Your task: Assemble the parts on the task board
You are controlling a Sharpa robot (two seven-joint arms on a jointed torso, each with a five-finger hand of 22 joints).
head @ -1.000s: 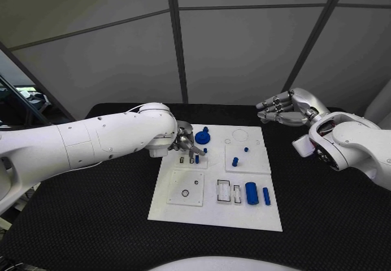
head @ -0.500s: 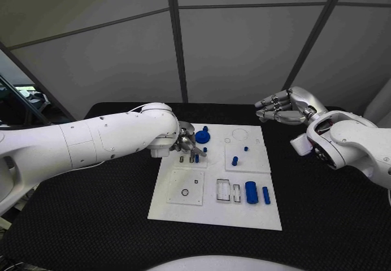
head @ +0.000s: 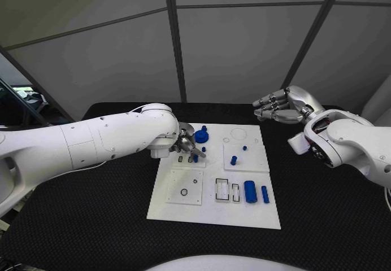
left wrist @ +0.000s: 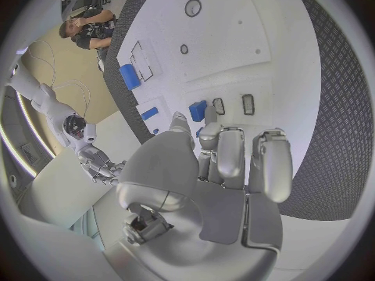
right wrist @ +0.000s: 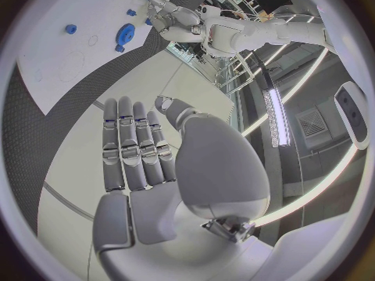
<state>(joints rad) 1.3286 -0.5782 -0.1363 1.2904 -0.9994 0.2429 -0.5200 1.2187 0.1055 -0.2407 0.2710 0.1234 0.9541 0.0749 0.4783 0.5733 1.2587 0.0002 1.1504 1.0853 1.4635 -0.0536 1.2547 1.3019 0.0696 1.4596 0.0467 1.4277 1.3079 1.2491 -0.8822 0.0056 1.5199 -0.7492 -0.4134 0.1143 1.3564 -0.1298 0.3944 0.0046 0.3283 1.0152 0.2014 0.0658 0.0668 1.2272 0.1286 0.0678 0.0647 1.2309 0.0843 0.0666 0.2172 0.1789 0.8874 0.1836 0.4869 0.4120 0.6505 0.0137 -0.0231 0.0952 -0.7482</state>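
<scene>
Right, from the head camera I see the task board (head: 213, 209), a white plate, lying mid-table on the black table (head: 90, 226). My left hand (head: 184, 145) sits low over the board's ten-o'clock corner. Its fingers (left wrist: 231, 153) are curled down over a small blue part (left wrist: 197, 110) next to two dark-rimmed slots (left wrist: 234, 105); the fingertips are not gripping that piece, but I cannot tell whether they touch it or are still clear of it.

My right hand (head: 281, 107) hangs above the table at about one o'clock from the board, well apart from it, holding nothing. Its fingers (right wrist: 133, 145) lie straight and side by side with the thumb out, relaxed rather than clenched.

On the board, a blue gear-like part (head: 201, 136) sits at roughly eleven o'clock, just beside my left hand. Two small blue pegs (head: 238, 155) stand near the centre, slightly towards one o'clock. At about four o'clock a thick blue cylinder (head: 250, 192) lies beside a thinner blue bar (head: 265, 194), with outlined rectangular recesses (head: 222, 189) just next to them.
</scene>
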